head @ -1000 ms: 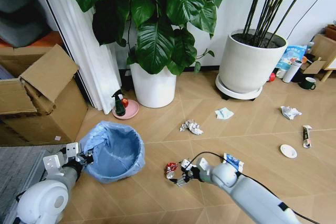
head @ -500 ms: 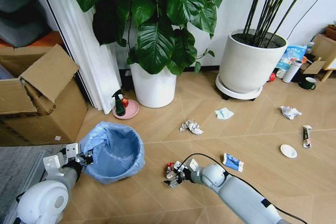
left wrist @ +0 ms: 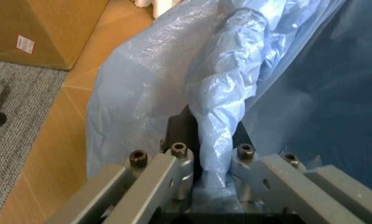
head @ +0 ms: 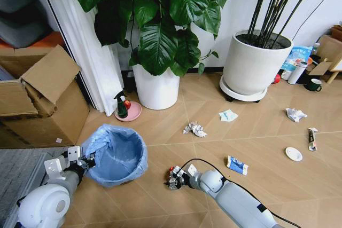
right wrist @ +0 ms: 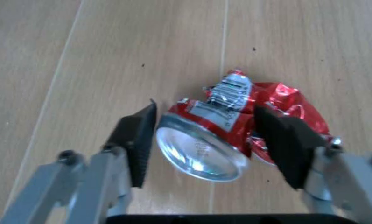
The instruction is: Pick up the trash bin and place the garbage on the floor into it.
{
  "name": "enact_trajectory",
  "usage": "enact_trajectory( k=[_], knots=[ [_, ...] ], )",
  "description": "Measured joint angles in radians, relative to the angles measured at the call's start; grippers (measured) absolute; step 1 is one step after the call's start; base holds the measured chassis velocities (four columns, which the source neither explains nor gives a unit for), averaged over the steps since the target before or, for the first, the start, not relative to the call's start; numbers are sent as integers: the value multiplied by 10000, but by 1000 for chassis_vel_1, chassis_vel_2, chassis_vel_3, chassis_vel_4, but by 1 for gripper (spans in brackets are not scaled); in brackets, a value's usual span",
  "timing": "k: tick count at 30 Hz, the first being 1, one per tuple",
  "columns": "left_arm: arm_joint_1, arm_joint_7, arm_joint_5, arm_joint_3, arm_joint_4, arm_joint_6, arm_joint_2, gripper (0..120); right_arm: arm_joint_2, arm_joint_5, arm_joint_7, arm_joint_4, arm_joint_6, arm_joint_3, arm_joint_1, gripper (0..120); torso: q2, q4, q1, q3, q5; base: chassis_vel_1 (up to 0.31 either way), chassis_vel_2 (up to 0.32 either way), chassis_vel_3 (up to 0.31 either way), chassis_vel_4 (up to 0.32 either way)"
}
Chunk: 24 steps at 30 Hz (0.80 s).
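Observation:
The trash bin, dark with a light-blue bag over its rim, stands on the floor at the lower left. My left gripper is shut on its near rim; the left wrist view shows the fingers pinching the bag fold and dark rim. My right gripper is low over the boards. It is open, with one pad on each side of a crushed red-and-white piece of garbage that lies on the floor. More garbage lies farther off: crumpled paper, wrappers and a round lid.
Two white plant pots stand along the back wall. A green spray bottle sits on a pink saucer. Cardboard boxes and a grey rug are at the left. More paper and a wrapper lie at the right.
My right gripper has moved down and left to the red-and-white piece and now has a pad on each side of it. The left gripper and the bin have not moved.

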Motion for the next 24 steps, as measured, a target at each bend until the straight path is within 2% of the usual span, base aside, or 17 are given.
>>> enact_trajectory(
  k=[1,3,5,8,19,24],
  knots=[
    [0,-2,-6,-13,-1,-3,-3,2,-3,-3,-5,1,-15,7,2,48,0,0,0,0,0,0,0,0,0],
    [0,-4,-8,-18,-6,-5,-3,2,-5,-3,-6,7,-23,11,2,46,0,0,0,0,1,0,0,0,0],
    [3,-10,-17,-32,-41,-5,-4,2,-13,-3,-7,31,-39,17,-18,38,0,0,0,0,1,0,0,0,0],
    [7,-17,-18,-36,-68,-5,-9,2,-12,-1,-8,52,-39,27,-50,35,0,0,0,0,1,0,0,0,0],
    [19,-23,-19,-25,-118,0,-17,2,-1,92,110,232,-23,329,-298,35,0,0,0,0,2,0,0,0,0],
    [15,-23,-19,-21,-122,10,-8,2,81,256,299,550,75,1044,-559,34,0,0,0,1,1,0,0,0,0]
  ],
)
